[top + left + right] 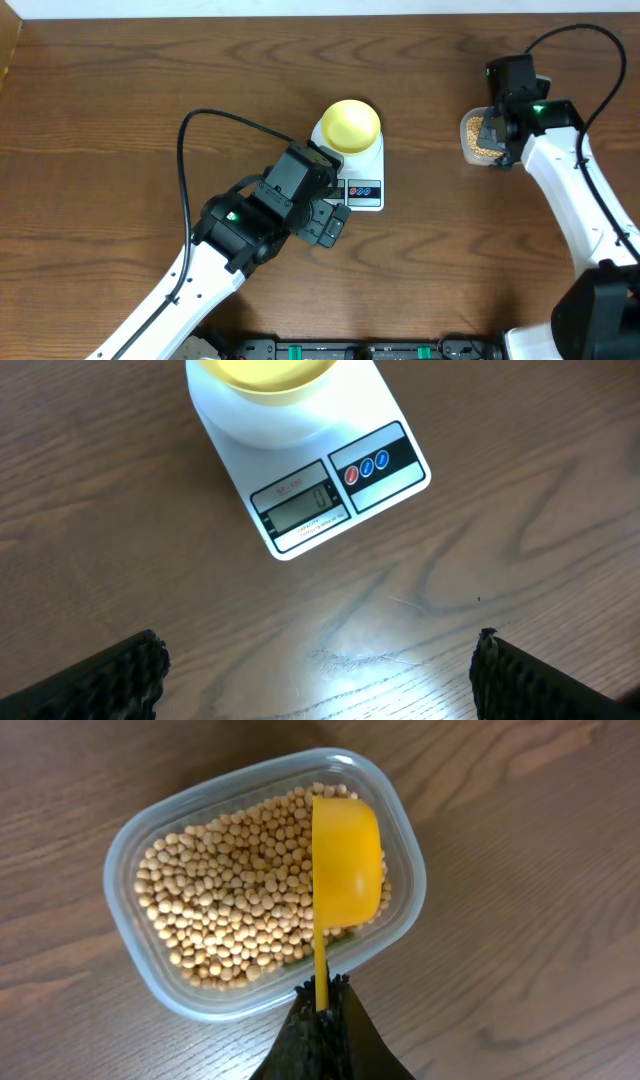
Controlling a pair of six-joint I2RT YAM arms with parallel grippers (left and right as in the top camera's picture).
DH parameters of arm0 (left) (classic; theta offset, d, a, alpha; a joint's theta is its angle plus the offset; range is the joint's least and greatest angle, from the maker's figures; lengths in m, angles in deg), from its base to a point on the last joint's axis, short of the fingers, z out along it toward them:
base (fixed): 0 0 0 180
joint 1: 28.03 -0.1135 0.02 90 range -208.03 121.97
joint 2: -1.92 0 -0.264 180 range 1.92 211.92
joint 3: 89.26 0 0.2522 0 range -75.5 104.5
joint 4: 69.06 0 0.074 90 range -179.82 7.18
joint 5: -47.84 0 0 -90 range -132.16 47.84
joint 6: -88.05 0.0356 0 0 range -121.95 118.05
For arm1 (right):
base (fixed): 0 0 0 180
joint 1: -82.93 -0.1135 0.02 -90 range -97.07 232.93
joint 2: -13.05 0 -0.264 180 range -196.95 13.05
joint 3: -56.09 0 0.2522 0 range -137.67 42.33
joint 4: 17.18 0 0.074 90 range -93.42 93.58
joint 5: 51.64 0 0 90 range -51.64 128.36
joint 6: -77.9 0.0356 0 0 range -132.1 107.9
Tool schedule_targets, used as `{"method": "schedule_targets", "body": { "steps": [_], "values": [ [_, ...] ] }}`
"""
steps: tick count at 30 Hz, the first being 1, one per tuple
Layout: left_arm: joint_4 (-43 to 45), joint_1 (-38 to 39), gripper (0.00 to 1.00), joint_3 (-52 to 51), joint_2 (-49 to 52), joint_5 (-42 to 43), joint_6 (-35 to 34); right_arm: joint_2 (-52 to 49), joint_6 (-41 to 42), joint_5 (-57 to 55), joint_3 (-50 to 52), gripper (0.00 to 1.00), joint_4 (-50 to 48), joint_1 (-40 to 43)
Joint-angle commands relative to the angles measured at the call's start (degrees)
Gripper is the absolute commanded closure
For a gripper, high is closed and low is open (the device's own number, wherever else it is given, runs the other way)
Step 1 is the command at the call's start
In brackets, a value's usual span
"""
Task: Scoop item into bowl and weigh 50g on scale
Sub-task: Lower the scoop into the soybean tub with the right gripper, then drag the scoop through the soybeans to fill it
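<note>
Pale-yellow bowl [351, 125] rests on the scale [300, 470] platform, so added mass registers directly; the display reads 0. Left gripper [320, 665] hovers just in front of the scale, fingers spread wide and holding nothing. Well to the scale's right, the right gripper [320, 1010] clamps the scoop [345, 860] handle. The cup sits over the beans [230, 910] in the tub [120, 880], presumably positioned for loading.

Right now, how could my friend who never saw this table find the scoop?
Look to the right side of the wooden table, where a clear plastic tub holds tan beans. The yellow scoop is over those beans, its thin handle pinched in the right gripper. The other yellow thing, the bowl on the white scale, is round and has no handle.
</note>
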State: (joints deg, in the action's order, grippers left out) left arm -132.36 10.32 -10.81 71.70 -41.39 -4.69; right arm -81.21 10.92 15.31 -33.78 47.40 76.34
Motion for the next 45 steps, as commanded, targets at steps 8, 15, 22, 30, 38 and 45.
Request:
{"method": "schedule_targets", "body": {
  "steps": [8, 15, 22, 30, 38, 45],
  "values": [
    [-0.11, -0.2, 0.01, 1.29, 0.0, -0.13, 0.52, -2.51, 0.72, 7.1, 0.48, 0.99, -0.31, 1.44],
    [-0.11, -0.2, 0.01, 1.29, 0.0, -0.13, 0.52, -2.51, 1.38, 13.64, 0.48, 0.99, 1.03, 2.29],
    [-0.11, -0.17, 0.01, 1.29, 0.0, -0.13, 0.52, -2.51, 1.36, 21.24, 0.46, 0.99, 2.1, 5.57],
    [-0.11, -0.2, 0.01, 1.29, 0.0, -0.13, 0.52, -2.51, 1.09, 31.15, 0.46, 0.99, 2.73, 9.49],
    [-0.11, -0.17, 0.01, 1.29, 0.0, -0.13, 0.52, -2.51, 1.14, 35.54, 0.46, 0.99, 3.96, 10.64],
    [-0.11, -0.2, 0.01, 1.29, 0.0, -0.13, 0.52, -2.49, 1.11, 35.71, 0.42, 0.99, 4.92, 11.65]
  ]
}}
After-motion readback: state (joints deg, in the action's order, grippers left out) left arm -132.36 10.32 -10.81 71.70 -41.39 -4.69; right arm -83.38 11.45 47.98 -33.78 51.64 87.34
